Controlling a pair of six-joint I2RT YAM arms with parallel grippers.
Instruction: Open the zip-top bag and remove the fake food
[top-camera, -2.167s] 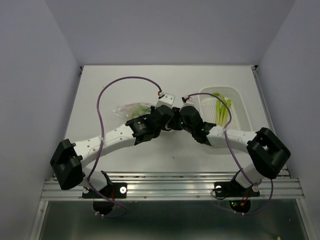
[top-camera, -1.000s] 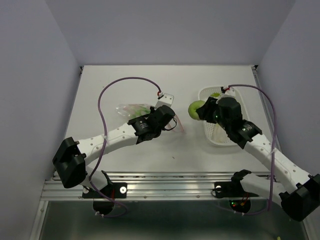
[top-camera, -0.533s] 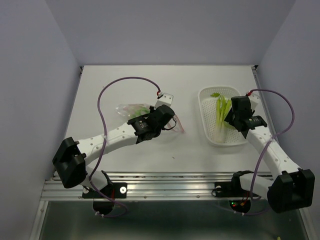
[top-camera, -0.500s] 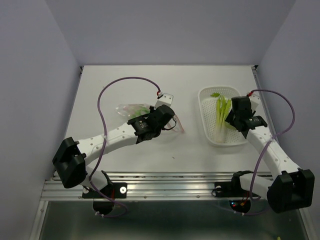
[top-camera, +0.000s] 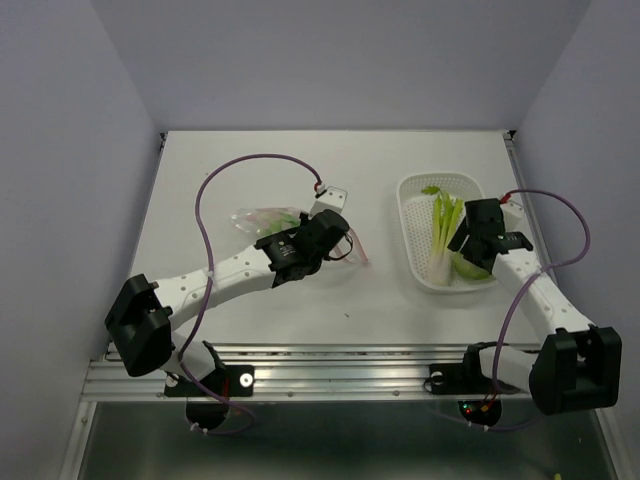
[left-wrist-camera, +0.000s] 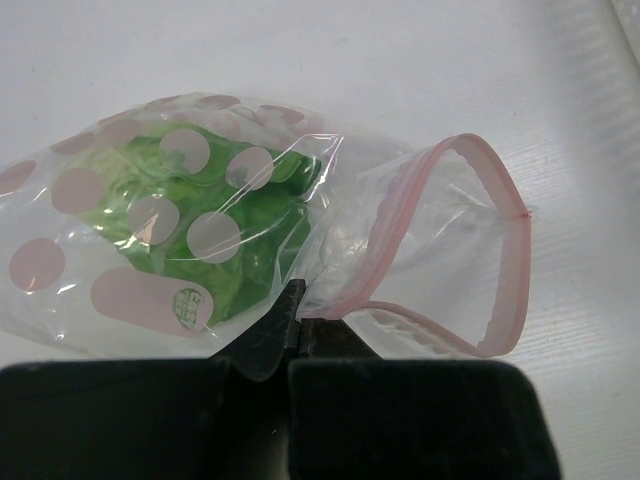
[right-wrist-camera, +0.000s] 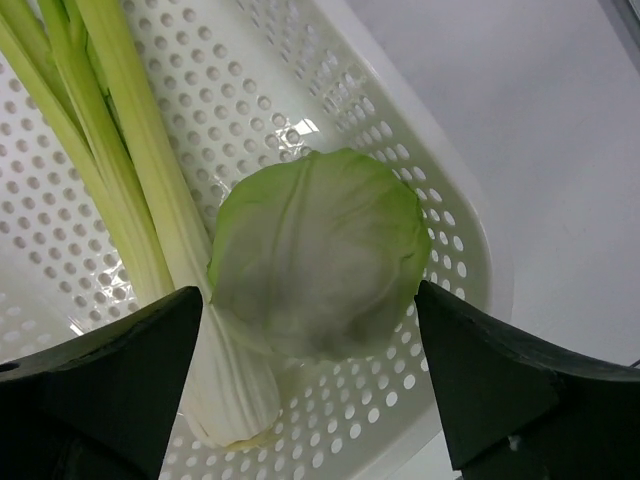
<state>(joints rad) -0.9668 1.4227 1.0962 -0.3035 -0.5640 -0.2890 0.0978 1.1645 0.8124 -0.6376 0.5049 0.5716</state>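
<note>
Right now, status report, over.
Left gripper shut on bag lip; mouth open, leafy green inside. Right gripper open above cabbage in tray, beside celery. Nothing blocking.

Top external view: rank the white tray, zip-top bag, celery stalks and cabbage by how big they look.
1. white tray
2. zip-top bag, partly hidden under the left arm
3. celery stalks
4. cabbage, partly hidden by the right claw, so its place against the celery is unsure
</note>
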